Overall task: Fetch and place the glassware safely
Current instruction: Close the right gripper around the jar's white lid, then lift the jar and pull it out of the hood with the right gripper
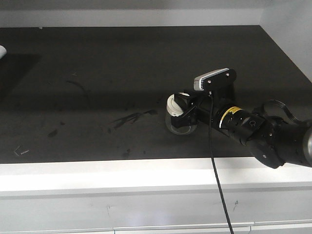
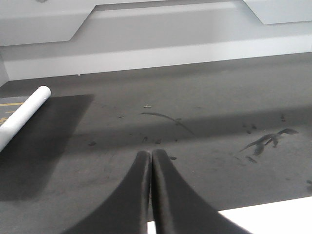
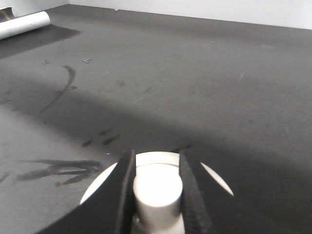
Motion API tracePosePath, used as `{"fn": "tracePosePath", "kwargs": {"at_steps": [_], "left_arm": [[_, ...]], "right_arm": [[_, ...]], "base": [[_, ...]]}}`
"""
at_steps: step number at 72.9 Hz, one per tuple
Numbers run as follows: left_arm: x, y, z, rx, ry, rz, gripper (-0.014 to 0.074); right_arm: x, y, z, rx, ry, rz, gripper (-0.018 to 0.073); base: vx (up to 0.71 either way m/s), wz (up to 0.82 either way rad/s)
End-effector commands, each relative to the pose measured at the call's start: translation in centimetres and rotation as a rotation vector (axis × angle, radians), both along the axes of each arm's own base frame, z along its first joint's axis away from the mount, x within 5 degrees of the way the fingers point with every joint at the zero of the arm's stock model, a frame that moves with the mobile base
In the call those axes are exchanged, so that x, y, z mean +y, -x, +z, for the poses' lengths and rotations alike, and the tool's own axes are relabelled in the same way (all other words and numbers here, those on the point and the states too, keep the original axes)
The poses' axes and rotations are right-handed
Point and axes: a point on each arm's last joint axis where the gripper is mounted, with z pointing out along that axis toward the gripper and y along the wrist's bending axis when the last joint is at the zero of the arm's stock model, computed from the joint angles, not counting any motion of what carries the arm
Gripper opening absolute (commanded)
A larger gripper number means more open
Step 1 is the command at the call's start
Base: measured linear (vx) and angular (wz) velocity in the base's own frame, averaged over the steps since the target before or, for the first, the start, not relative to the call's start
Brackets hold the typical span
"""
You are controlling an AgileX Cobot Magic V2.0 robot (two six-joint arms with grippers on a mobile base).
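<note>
Glass jar (image 1: 179, 127) is sitting right of centre on the dark tabletop (image 1: 97, 73), toward its near edge.
Right gripper (image 1: 181, 109) is clamping the knob (image 3: 157, 192) of the jar's cream-white lid (image 1: 173, 102) between both fingers. Left gripper (image 2: 150, 158) is held back in front of the tabletop's near edge, fingers pressed together, holding nothing. White tube (image 2: 24, 114) is lying at the far left.

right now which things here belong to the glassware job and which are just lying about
Job: glass jar; its cream-white lid; right gripper, shut on the lid's knob.
Lying about: white tube on the dark tabletop; left gripper, shut and empty.
</note>
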Motion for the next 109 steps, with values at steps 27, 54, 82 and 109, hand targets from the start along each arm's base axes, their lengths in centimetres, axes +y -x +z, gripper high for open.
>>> {"fn": "tracePosePath", "kwargs": {"at_steps": [27,54,82,109], "left_arm": [[0.0,-0.1,1.4,-0.084,0.023,-0.002,-0.0007],[0.0,-0.1,1.4,-0.084,0.023,-0.002,-0.0007],[0.0,-0.1,1.4,-0.084,0.023,-0.002,-0.0007],[0.0,-0.1,1.4,-0.084,0.023,-0.002,-0.0007]], "right_arm": [[-1.2,2.7,7.9,-0.174,-0.039,-0.023,-0.0004],[-3.6,9.4,10.3,-0.271,-0.082,-0.017,-0.0001],[-4.2,16.8,9.0,-0.208,-0.122,0.195,-0.0001],[-2.1,17.4,7.5,-0.104,-0.170,0.476,-0.0001]], "base": [[0.00,0.00],[0.00,0.00],[0.00,0.00],[0.00,0.00]]}}
